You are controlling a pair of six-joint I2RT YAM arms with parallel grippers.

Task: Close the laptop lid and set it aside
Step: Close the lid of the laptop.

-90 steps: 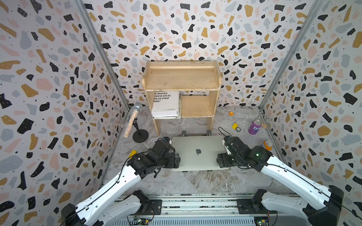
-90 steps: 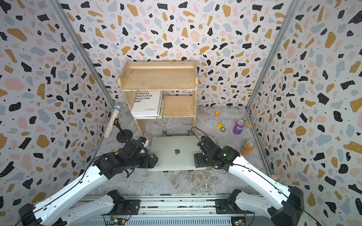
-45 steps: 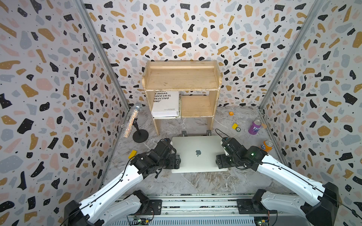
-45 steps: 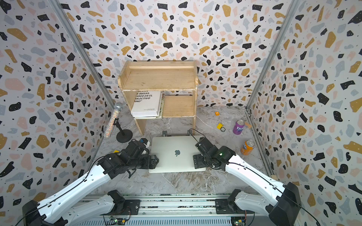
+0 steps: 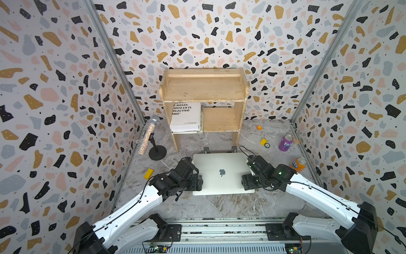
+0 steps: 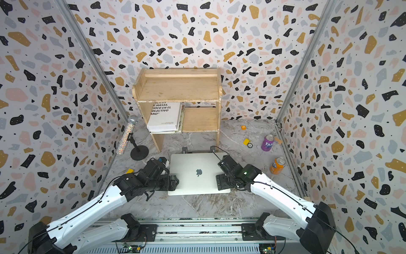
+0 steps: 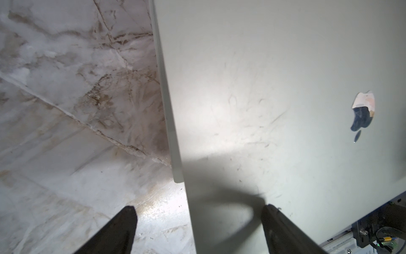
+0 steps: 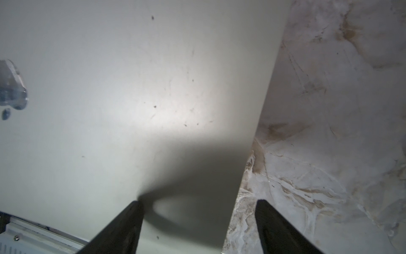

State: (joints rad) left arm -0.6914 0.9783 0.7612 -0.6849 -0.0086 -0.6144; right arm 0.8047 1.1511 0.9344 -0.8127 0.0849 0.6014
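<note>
Both arms sit slightly nearer the rail [image 5: 219, 228] than a second ago, the right one nudged inward; laptop [image 5: 222, 162] barely shifted. Left gripper [image 7: 198, 210] jaws wide, straddling the laptop's left edge: one finger over the laptop lid [image 6: 197, 162], the other over the marble table [image 5: 230, 206], nothing clamped. Right gripper [image 8: 198, 204] same on the right edge, wide. Lid not fully shut, logo up, laptop mid-table. Beyond: orange can [image 5: 299, 164], purple can [image 5: 285, 143], microphone [image 5: 149, 134], wooden shelf [image 5: 203, 88] with white book [image 5: 185, 118].
</note>
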